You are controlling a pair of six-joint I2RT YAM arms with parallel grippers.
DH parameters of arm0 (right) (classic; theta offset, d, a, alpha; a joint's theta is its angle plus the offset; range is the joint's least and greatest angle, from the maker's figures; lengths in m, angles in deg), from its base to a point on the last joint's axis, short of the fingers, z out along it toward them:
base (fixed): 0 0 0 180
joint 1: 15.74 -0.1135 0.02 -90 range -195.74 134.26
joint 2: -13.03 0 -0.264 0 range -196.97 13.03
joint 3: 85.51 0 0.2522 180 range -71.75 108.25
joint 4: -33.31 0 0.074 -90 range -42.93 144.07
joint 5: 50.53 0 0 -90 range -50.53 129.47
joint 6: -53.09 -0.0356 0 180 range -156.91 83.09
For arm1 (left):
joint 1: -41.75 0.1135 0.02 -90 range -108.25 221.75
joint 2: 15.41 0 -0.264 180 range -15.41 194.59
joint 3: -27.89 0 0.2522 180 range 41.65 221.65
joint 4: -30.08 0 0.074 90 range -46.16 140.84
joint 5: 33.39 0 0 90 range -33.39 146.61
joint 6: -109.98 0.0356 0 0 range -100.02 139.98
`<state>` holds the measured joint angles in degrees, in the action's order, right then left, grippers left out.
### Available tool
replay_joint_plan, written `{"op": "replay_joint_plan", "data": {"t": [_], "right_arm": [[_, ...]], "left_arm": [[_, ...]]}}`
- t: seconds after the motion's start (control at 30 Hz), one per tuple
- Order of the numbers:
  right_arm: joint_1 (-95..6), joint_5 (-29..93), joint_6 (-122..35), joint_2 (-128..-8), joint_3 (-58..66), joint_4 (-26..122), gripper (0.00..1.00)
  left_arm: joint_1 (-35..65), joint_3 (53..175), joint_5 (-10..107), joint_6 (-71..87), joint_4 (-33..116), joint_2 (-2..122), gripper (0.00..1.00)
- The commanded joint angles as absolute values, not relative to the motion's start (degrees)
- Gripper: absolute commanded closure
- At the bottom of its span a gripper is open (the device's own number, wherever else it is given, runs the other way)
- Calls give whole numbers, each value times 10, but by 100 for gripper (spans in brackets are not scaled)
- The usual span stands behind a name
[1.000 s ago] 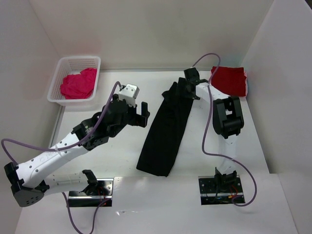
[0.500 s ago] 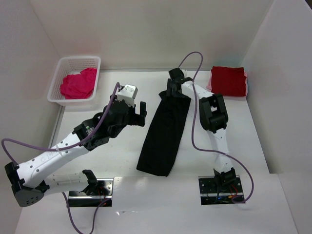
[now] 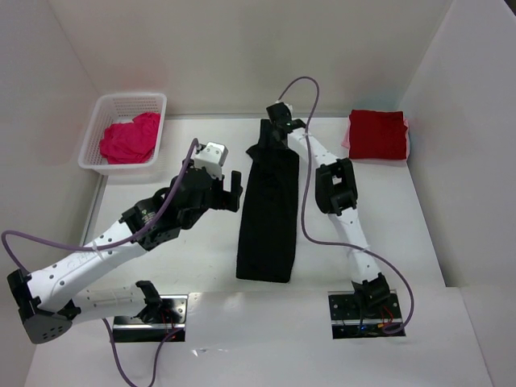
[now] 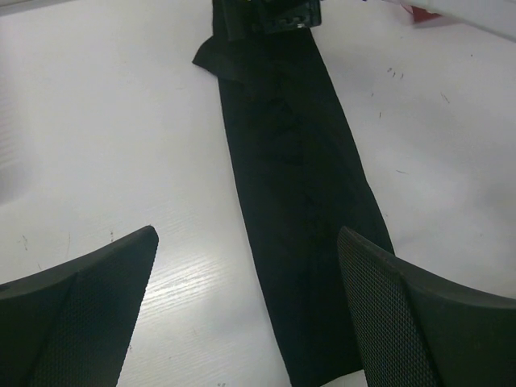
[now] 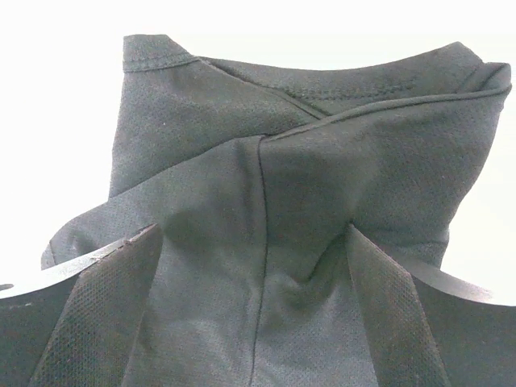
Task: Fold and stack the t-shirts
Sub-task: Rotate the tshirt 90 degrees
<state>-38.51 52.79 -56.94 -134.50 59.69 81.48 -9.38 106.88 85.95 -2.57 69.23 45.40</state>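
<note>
The black t-shirt (image 3: 268,210) lies folded into a long narrow strip down the middle of the table (image 3: 201,258), running from the far edge toward the near edge. The right gripper (image 5: 251,234) sits on its far end, jaws spread wide with cloth bunched between them; whether it actually grips is hard to say. The left gripper (image 3: 228,193) hovers just left of the strip, wide open and empty. The dark red t-shirt (image 3: 377,135) lies folded in the far right corner. The pink t-shirt (image 3: 129,139) lies crumpled in the basket (image 3: 129,98) in the far left corner.
</note>
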Motion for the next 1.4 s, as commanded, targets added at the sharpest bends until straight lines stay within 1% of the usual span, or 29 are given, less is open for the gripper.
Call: {"op": "replay_joint_plan", "data": {"t": [0.0,0.1,0.23,0.33,0.43,0.57,0.63,0.67,0.7,0.73,0.77,0.8,0.83,0.87,0.9,0.93,0.97,1.0,1.13,1.2,1.37], "right_arm": [[-405,471,-565,-1413,710,870,1],[-417,452,-565,-1434,757,876,1],[-436,442,-560,-1439,769,865,1],[-436,464,-560,-1446,775,878,1],[-436,486,-560,-1425,775,892,1],[-425,505,-560,-1350,759,885,1],[-413,505,-565,-1283,726,876,1],[-402,498,-565,-1258,711,862,1],[-397,490,-565,-1202,669,852,1],[-396,490,-565,-1170,640,839,1],[-389,490,-565,-1137,607,808,1],[-389,490,-560,-1106,537,792,1],[-382,490,-560,-1042,499,776,1],[-382,490,-560,-1013,462,761,1],[-376,490,-560,-986,389,734,1],[-376,484,-560,-944,357,725,1],[-376,483,-565,-927,298,717,1],[-368,474,-572,-915,271,701,1],[-363,442,-578,-882,181,683,1],[-363,435,-585,-877,148,675,1],[-363,429,-591,-877,111,662,1]], "left_arm": [[-84,1061,851,-15,677,451,0],[-79,1061,840,-9,677,456,0],[-68,1055,834,-4,671,461,0],[-61,1050,828,-4,671,466,0],[-55,1044,814,-4,665,466,0],[-45,1044,807,-9,660,472,0],[-45,1044,807,-16,655,480,0],[-40,1044,791,-16,660,493,0],[-40,1044,780,-16,660,501,0],[-40,1050,766,-16,660,509,0],[-40,1055,726,-10,660,529,0],[-40,1055,706,5,660,543,0],[-40,1066,693,5,665,558,0],[-40,1074,682,5,665,590,0],[-40,1088,666,-1,672,607,0],[-40,1088,657,-12,672,623,0],[-40,1094,641,-12,664,652,0],[-40,1094,597,-12,656,667,0],[-52,1107,528,-12,630,727,0],[-57,1107,520,-28,622,747,0],[-57,1087,520,-67,622,779,0]]}}
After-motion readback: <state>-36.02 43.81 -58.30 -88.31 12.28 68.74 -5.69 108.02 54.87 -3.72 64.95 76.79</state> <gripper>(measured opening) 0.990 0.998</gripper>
